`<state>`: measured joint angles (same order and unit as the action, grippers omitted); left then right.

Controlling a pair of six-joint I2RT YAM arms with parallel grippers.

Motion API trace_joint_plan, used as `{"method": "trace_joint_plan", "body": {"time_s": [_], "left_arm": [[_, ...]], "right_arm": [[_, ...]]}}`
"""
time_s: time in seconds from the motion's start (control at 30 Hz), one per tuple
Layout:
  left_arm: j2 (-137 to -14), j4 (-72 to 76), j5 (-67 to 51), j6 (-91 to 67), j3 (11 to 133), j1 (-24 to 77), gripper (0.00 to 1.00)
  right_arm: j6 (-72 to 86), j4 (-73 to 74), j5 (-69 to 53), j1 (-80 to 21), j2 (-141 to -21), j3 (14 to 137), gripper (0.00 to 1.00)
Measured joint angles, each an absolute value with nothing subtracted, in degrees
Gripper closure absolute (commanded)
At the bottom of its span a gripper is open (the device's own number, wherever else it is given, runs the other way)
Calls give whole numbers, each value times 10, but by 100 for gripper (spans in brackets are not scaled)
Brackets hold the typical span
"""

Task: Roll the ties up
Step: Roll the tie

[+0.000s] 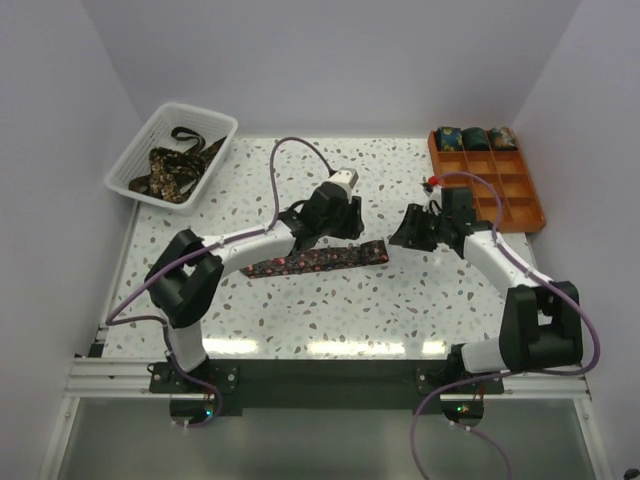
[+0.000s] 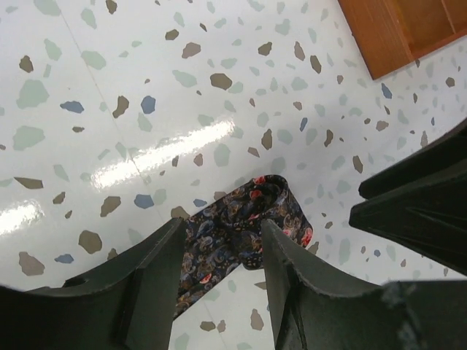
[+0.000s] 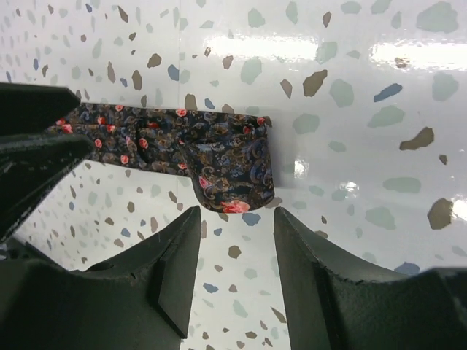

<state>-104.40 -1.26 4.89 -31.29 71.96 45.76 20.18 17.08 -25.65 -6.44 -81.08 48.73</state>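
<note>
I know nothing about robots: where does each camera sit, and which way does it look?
Top view: fixed above and behind, looking down on the table, tie, basket and tray; left arm and right arm show whole.
Left wrist: on the left arm, looking down past the open left tool at the tie's end.
Right wrist: on the right arm, looking down past the open right tool at the same end.
Shared: all see the tie.

One flat tie [image 1: 320,258]; three rolled ties [image 1: 475,137]; one basket [image 1: 128,160]; one tray [image 1: 508,192].
</note>
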Motion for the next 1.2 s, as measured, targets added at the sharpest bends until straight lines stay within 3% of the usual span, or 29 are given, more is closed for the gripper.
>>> {"method": "trace_joint_plan", "body": {"time_s": [0.07,0.2,0.47,0.73,1.2], "left_arm": [[-1059,-20,48,-303,744,456,50],[-1112,-23,45,-289,811,454,54],[-1212,-31,35,-284,894,454,70],[-1253,-30,21,-294,899,454,77],[-1306,-27,-1,-303,937,454,78]], "right_arm": [[199,185,-236,-70,-794,487,56],[199,210,-188,-106,-756,471,71],[215,224,-116,-182,-747,414,93],[234,192,-95,-212,-803,408,98],[250,128,-74,-231,-842,400,100]]}}
